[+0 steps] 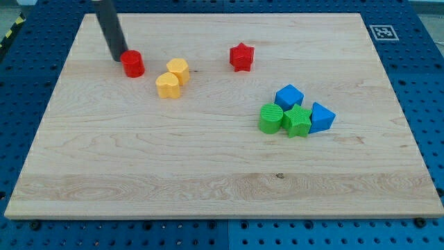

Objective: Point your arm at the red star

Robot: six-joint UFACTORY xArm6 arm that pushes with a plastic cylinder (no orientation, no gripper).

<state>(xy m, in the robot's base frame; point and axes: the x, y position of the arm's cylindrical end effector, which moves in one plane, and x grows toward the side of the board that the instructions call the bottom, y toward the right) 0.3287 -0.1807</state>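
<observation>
The red star (241, 57) sits in the upper middle of the frame on the desk (208, 173), well apart from my tip (118, 58), which rests in the upper left just beside the red cylinder (132, 64). There is no hand to open or close, only the rod. The star looks small, light, rigid and likely to slide at a nudge, so pointing should stop short of it; no containers appear.

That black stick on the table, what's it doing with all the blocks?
The stick is a robot arm's rod. My tip sits near the view's top left, right beside the red round block. It is meant to point at the red star, which lies further to the view's right, past the two yellow blocks, untouched.
</observation>
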